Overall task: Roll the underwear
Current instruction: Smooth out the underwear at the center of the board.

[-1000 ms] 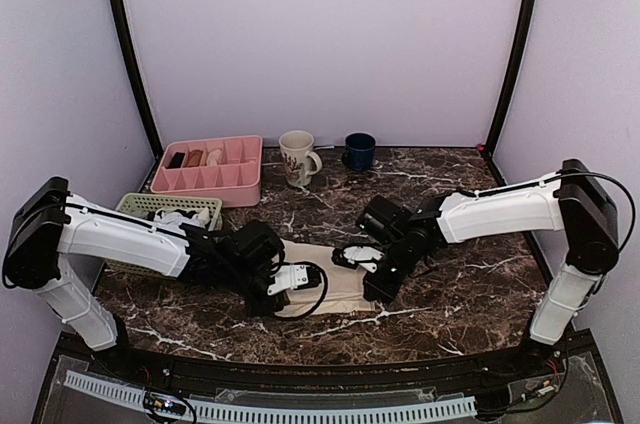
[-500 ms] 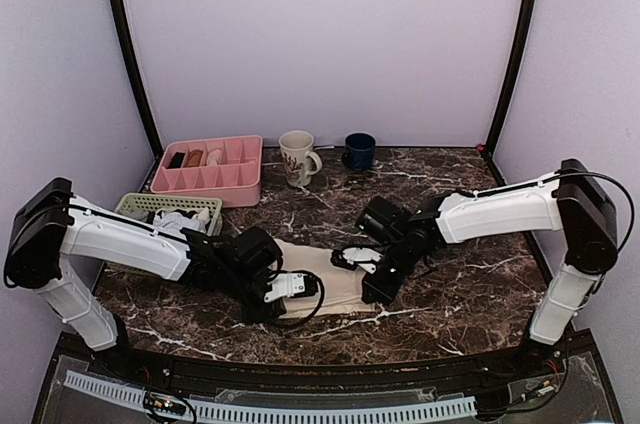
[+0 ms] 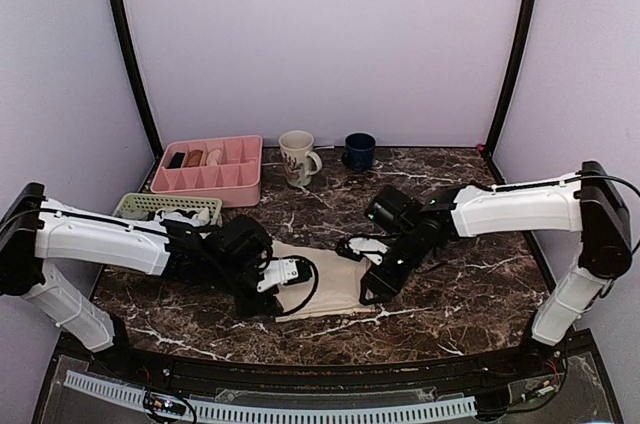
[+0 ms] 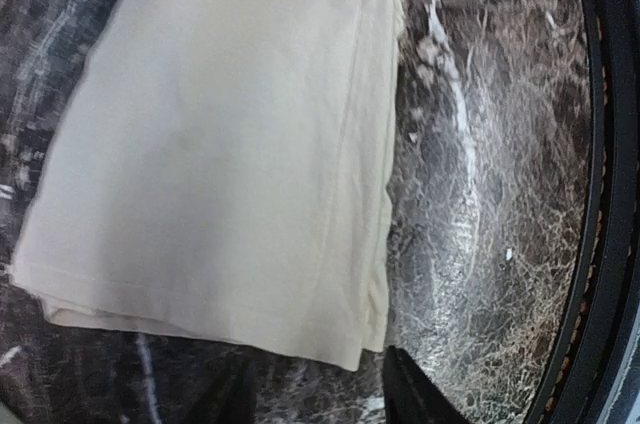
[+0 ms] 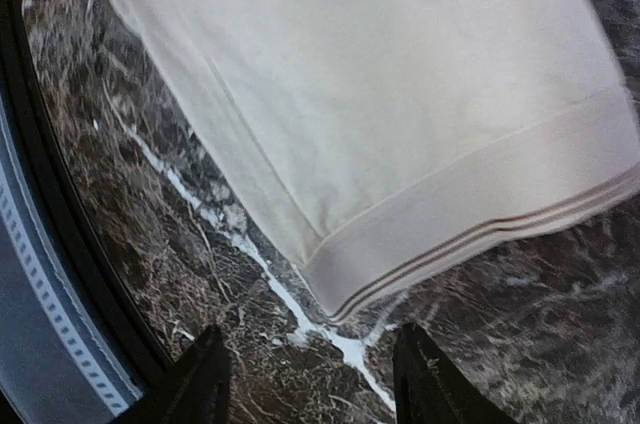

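Observation:
The underwear (image 3: 335, 279) lies flat and folded on the dark marble table, cream-beige, between my two grippers. In the left wrist view the underwear (image 4: 230, 144) fills the upper left, its near edge just beyond my left gripper (image 4: 315, 399), which stands open with nothing between its fingers. In the right wrist view the underwear (image 5: 400, 94) shows a waistband with thin brown stripes, its corner just ahead of my open, empty right gripper (image 5: 312, 379). From above, the left gripper (image 3: 262, 294) sits at the fabric's left near corner and the right gripper (image 3: 372, 289) at its right near corner.
A pink divided tray (image 3: 240, 184) stands at the back left, with a green basket (image 3: 135, 206) of cloths in front of it. A cream patterned mug (image 3: 297, 157) and a dark blue cup (image 3: 359, 150) stand at the back. The table's front rail (image 3: 300, 369) runs close in front of both grippers.
Both grippers were shut at the underwear's near edge and now stand open, off the fabric. The underwear rests flat on the table. Both arms have shifted slightly.

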Tool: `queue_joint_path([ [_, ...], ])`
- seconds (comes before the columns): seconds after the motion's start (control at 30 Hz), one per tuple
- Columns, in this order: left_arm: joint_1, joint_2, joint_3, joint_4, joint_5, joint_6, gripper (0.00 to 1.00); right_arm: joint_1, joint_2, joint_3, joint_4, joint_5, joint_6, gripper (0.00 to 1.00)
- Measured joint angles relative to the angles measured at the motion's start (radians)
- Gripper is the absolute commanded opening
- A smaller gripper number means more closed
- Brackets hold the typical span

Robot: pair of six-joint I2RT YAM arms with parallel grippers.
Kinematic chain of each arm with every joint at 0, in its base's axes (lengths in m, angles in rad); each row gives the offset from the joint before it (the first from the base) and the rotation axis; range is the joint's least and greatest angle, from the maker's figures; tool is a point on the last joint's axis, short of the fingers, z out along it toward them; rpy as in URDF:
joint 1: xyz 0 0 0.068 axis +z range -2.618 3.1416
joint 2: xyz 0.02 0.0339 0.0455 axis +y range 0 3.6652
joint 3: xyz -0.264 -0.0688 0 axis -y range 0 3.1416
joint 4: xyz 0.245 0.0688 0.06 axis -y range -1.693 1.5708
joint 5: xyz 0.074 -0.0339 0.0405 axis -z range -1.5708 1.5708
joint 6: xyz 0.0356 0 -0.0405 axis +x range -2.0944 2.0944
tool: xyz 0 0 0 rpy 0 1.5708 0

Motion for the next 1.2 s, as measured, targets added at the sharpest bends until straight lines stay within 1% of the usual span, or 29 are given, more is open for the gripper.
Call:
queue_joint_path([
  [0.03,0.002,-0.047,0.001,-0.003,-0.016,-0.016,0.61,-0.010,-0.026,0.006,-0.001,-0.001,0.011,0.62],
  [0.1,0.005,-0.135,0.008,-0.005,-0.061,-0.049,0.86,-0.047,-0.098,0.024,0.008,-0.002,0.032,0.72],
  [0.13,0.006,-0.179,0.017,-0.003,-0.088,-0.067,0.94,-0.071,-0.138,0.031,0.022,0.002,0.045,0.82],
  [0.17,0.008,-0.217,0.027,0.003,-0.122,-0.088,0.98,-0.093,-0.177,0.039,0.038,0.007,0.058,0.93],
  [0.2,0.010,-0.249,0.038,0.014,-0.163,-0.111,0.99,-0.113,-0.215,0.043,0.062,0.019,0.077,0.99],
  [0.33,0.016,-0.307,0.074,0.080,-0.334,-0.204,0.99,-0.144,-0.308,0.056,0.168,0.110,0.158,1.00],
  [0.4,0.027,-0.292,0.103,0.098,-0.387,-0.245,0.99,-0.145,-0.321,0.057,0.232,0.153,0.203,0.99],
  [0.47,0.047,-0.251,0.153,0.092,-0.396,-0.294,0.99,-0.150,-0.312,0.058,0.285,0.172,0.242,0.99],
  [0.53,0.096,-0.183,0.229,0.084,-0.339,-0.366,0.99,-0.161,-0.278,0.082,0.306,0.153,0.271,1.00],
  [0.6,0.161,-0.129,0.274,0.096,-0.254,-0.430,0.99,-0.175,-0.235,0.130,0.333,0.087,0.302,0.99],
  [0.7,0.233,-0.075,0.280,0.116,-0.134,-0.511,0.99,-0.213,-0.139,0.138,0.407,-0.016,0.355,1.00],
  [0.8,0.259,-0.026,0.277,0.144,-0.024,-0.568,0.99,-0.238,-0.083,0.100,0.500,-0.150,0.455,0.99],
  [0.93,0.295,0.041,0.249,0.217,0.132,-0.644,0.98,-0.245,0.028,0.055,0.615,-0.293,0.576,0.99],
  [1.07,0.322,0.111,0.231,0.264,0.230,-0.705,0.98,-0.245,0.125,0.001,0.720,-0.400,0.682,1.00],
  [1.2,0.330,0.188,0.229,0.312,0.297,-0.750,0.96,-0.245,0.178,-0.032,0.811,-0.472,0.756,1.00],
])
